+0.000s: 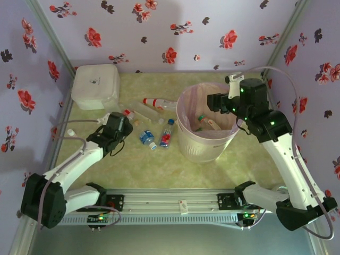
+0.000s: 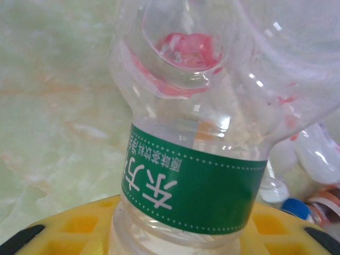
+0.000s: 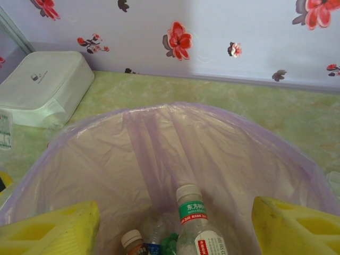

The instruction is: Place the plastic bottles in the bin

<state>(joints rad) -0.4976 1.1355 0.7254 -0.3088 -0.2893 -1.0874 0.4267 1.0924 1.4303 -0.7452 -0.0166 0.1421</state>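
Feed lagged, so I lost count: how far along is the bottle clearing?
Done: at least two bottles lie in the bin. In hand: the left fingers are shut on a green-labelled clear bottle; the right fingers hang open over the bin. Left: several bottles on the table, including a red-capped one and a blue-labelled one.

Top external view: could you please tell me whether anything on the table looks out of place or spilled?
Several plastic bottles lie toppled on the table, left of the bin, which already holds some. No spill shows. The white lidded box sits closed in the far-left corner.
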